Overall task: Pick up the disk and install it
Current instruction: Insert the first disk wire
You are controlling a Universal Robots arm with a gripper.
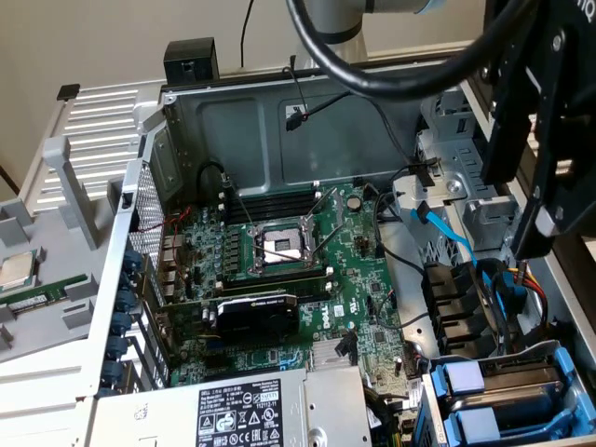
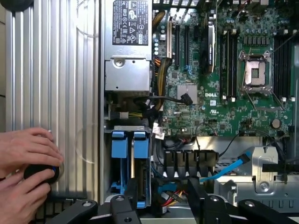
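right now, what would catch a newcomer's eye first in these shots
The open grey metal computer case dominates, its green motherboard showing an empty square processor socket at the centre. At the exterior view's lower right sit two bright blue plastic drive carriers, and in the wrist view a person's hands rest on a round black object.

Green motherboard (image 1: 368, 279), bright blue drive carriers (image 1: 466, 382), grey power supply (image 1: 326, 410), black hand (image 2: 162, 196)

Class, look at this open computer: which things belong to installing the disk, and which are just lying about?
Belongs to the job:
blue-framed disks
end effector

Just lying about:
power supply
graphics card
loose processor chip
blue cable
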